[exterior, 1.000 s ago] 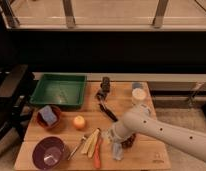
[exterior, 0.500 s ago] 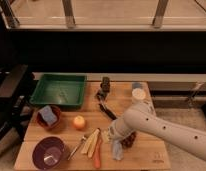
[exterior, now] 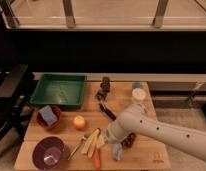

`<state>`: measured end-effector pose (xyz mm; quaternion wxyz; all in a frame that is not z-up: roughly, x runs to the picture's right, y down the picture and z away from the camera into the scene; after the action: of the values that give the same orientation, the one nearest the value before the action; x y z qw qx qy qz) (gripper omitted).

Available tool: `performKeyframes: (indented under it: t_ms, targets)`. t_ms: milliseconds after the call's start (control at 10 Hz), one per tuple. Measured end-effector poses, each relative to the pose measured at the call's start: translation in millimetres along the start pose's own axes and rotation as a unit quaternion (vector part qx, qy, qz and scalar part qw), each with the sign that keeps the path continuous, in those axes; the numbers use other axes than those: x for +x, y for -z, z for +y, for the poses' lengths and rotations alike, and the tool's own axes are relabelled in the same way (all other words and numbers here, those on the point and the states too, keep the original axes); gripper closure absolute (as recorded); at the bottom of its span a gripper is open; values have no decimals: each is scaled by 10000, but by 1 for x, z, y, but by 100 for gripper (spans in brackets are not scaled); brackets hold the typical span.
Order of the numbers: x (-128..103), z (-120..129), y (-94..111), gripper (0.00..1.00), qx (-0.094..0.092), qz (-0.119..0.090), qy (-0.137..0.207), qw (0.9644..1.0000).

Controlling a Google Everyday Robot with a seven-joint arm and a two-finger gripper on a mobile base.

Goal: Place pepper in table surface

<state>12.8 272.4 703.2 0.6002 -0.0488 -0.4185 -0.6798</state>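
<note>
The pepper [exterior: 97, 160] lies flat on the table surface [exterior: 141, 161], close to the front edge. Its long axis runs nearly straight from the front edge toward the back of the table, leaning only a little. The far end sits just under the gripper [exterior: 102, 141]. I cannot make out which end is the pointed one.

The white arm [exterior: 146, 127] comes in from the right and bends down, so the gripper hangs low over the table, right above the pepper's far end. It is beside the pale yellow strips [exterior: 90, 145], which fan out just left of the pepper. From where I stand I cannot tell whether the gripper is spread or closed, nor whether it touches the pepper.

To the right of the pepper, a small bluish-grey object [exterior: 117, 151] rests on the wood. A purple bowl [exterior: 48, 153] stands at the front left. Behind it are a round orange fruit [exterior: 79, 121] and a reddish bowl [exterior: 48, 120]. A green tray [exterior: 58, 90] fills the back left corner, and a white cup [exterior: 139, 95] stands near the back right.
</note>
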Motion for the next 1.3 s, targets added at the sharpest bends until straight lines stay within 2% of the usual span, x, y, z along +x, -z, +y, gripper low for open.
performKeyframes:
  t_ms: [300, 500, 600, 700, 800, 1100, 1300]
  targets:
    - [-8, -4, -13, 28, 60, -169, -113, 9998]
    - [-17, -14, -30, 28, -14, -297, -157, 9994]
    - [-19, -20, -35, 28, -128, -286, -172, 9994]
    - [-20, -27, -39, 28, -333, -165, -216, 9991]
    - [-22, -30, -41, 28, -452, -61, -251, 9986]
    - [-24, -35, -43, 28, -572, 48, -271, 9980]
    - [-23, -33, -45, 28, -576, -40, -244, 9980]
